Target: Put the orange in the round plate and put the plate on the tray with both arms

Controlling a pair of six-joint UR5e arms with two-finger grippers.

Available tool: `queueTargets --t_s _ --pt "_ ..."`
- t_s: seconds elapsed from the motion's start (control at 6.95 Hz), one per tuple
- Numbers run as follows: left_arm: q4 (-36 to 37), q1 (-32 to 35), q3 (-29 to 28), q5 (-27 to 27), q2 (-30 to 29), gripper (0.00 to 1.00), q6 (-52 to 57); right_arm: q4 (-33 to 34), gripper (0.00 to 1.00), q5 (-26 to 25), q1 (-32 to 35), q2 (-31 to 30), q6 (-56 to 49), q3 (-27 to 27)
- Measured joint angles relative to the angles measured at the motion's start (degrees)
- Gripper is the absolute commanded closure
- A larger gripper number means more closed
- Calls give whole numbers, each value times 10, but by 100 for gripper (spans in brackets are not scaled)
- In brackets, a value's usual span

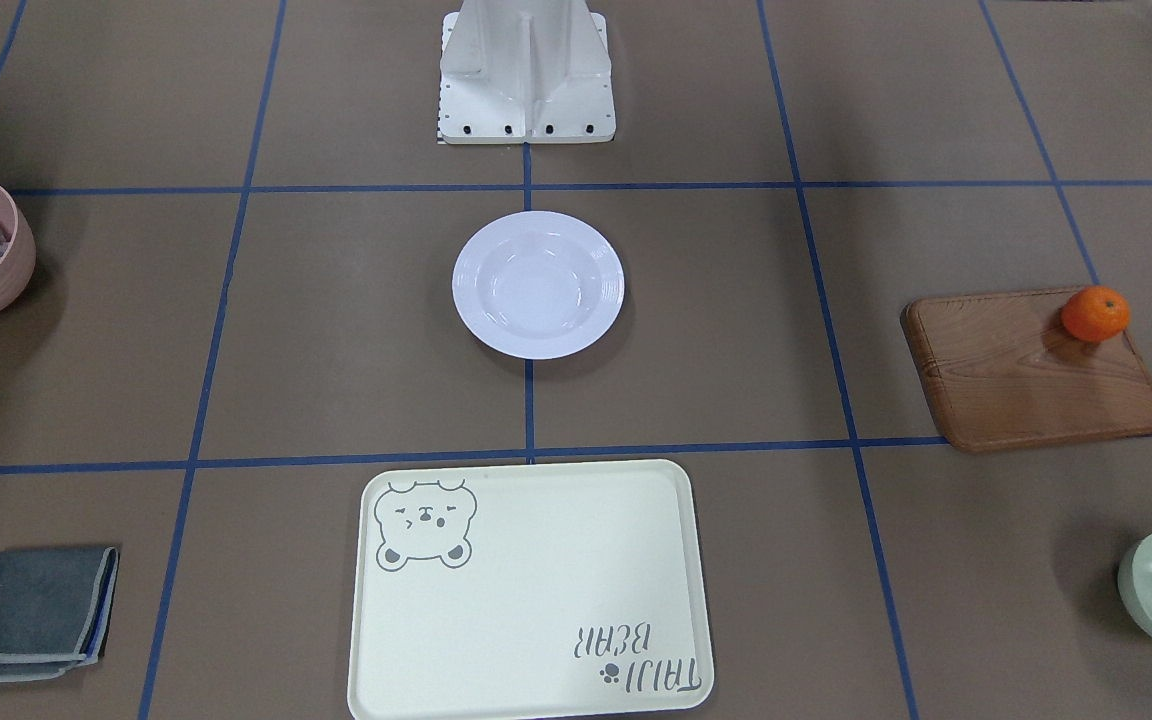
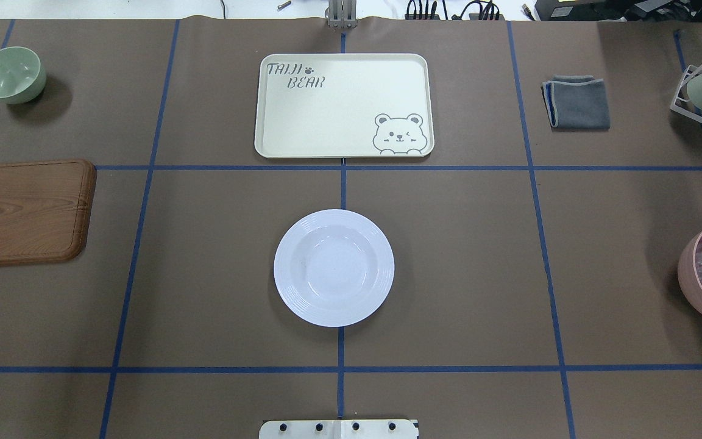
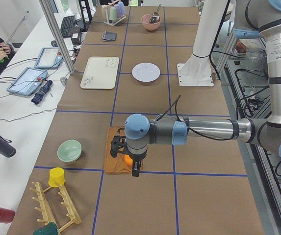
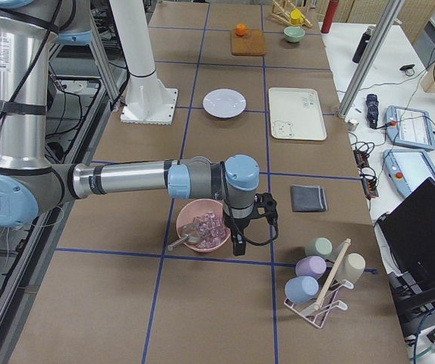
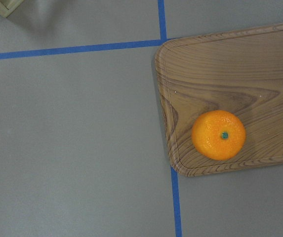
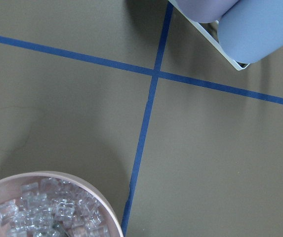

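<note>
The orange (image 1: 1095, 313) rests on a corner of the wooden board (image 1: 1031, 375), at the table's left end; the left wrist view looks straight down on the orange (image 5: 219, 135). My left gripper (image 3: 133, 166) hangs just above it, and it is open. The white round plate (image 2: 284, 268) sits empty at the table's centre. Beyond it lies the cream tray (image 2: 339, 116), also empty. My right gripper (image 4: 241, 243) hovers by the pink bowl (image 4: 202, 225) at the right end, also open.
A green bowl (image 2: 10, 74) and a grey folded cloth (image 2: 576, 100) lie at the far corners. A cup rack (image 4: 319, 284) stands near the right gripper, another rack (image 3: 57, 200) near the left. The white pedestal (image 1: 526, 70) rises on the near side of the plate.
</note>
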State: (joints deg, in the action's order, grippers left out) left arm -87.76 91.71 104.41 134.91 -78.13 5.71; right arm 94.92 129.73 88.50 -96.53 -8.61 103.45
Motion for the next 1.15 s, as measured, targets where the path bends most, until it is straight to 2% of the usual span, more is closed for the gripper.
queueTargets --t_s 0.72,0.86,1.15 --pt "-3 0 14 -1 -5 2 1 0 0 -4 0 2 -6 2" --pt "-22 0 19 -1 -7 2 1 -1 0 -4 0 4 -7 8" --pt "-131 0 13 -1 -8 2 -2 -2 0 -4 0 26 -2 21"
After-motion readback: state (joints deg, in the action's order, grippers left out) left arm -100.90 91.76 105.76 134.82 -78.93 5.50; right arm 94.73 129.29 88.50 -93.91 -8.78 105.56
